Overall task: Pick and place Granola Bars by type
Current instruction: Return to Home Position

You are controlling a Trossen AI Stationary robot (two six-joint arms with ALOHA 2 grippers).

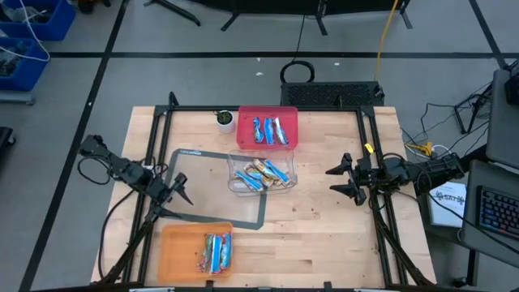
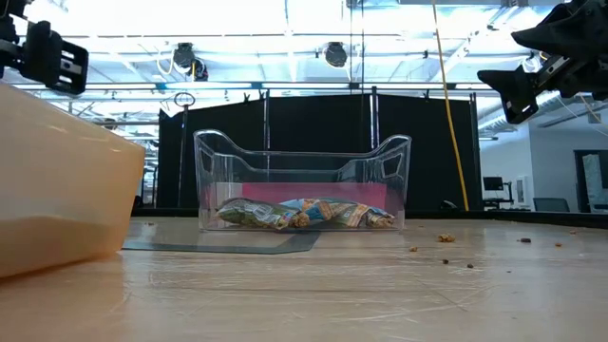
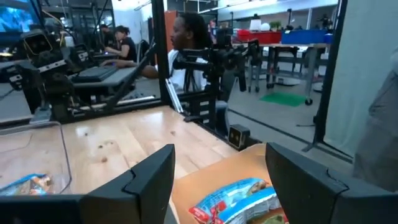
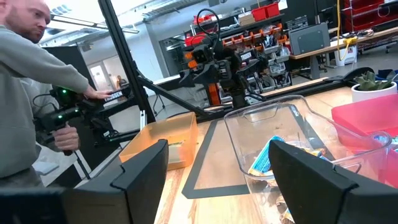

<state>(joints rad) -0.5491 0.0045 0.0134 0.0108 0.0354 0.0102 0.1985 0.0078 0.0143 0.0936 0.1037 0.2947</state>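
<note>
Both sets of jaws are released and hold nothing. The left jaws, spread wide at the end of the left arm [image 1: 134, 173], hang above the desk [image 1: 324, 235] just beside the orange bin [image 1: 177, 247]. The right jaws, equally spread on the right arm [image 1: 405, 173], hover off the desk to the right of the transparent bin [image 1: 261, 154] and well apart from it.

No granola bars lie loose on the wood. All of them sit in bins: shiny blue ones [image 1: 270, 130] in the red bin [image 1: 247, 118] at the far edge, a mixed tan and blue heap [image 1: 261, 173] in the transparent bin at the middle, and a small cluster [image 1: 216, 251] in the orange bin at the near-left corner. By this layout the sorting looks unfinished.

These bars should handle as light, small pieces. Their foil wrappers are likely slick and crinkly, and the contents are brittle enough to crumble, as the crumbs [image 2: 444, 237] scattered on the desk suggest. A light pinch across the narrow middle of a bar would probably hold better than one on the flat sealed ends, which could slide out.
</note>
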